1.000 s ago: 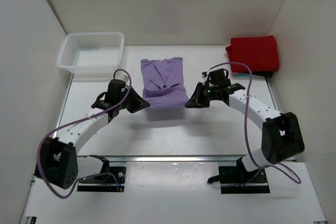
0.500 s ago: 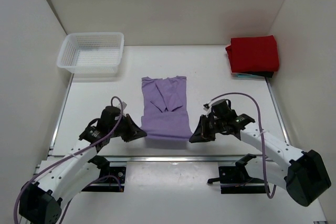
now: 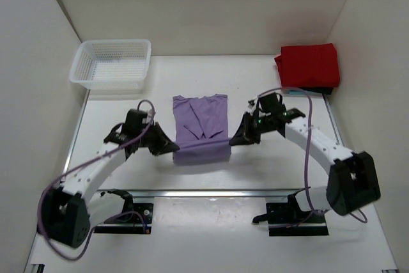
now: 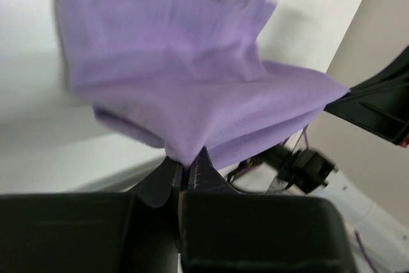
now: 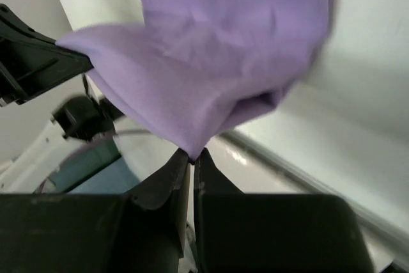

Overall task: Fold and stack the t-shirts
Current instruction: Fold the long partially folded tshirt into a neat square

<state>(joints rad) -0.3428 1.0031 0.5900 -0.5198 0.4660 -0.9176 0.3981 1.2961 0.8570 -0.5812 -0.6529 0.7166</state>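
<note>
Where the two arms reach in from the near edge of the white surface [image 3: 255, 172], the near hem of the lavender t-shirt [image 3: 201, 116] is pinched at both corners. The left hand [image 3: 171, 148] is closed on the near left corner; in its wrist view the cloth is gathered to a point and clamped between the dark fingertips [image 4: 203, 169]. The right hand [image 3: 234, 137] is likewise closed on the near right corner, with a fold of purple cloth nipped between its fingertips [image 5: 182, 164]. Between the two hands the hem is drawn out in a straight line, and in both wrist views it appears lifted clear of the surface, with a doubled band of cloth shown along it. Beyond the hands the rest of the shirt is laid flat at the middle of the surface, narrowed to a tall strip, with folds of cloth turned in over its middle. Farther back, a white mesh basket [image 3: 110, 82] is set in the far left corner. In the far right corner, well apart from the lavender one, the red t-shirt [image 3: 308, 65] is laid folded against the right wall, on top of something dark with a teal edge that cannot be identified.
</note>
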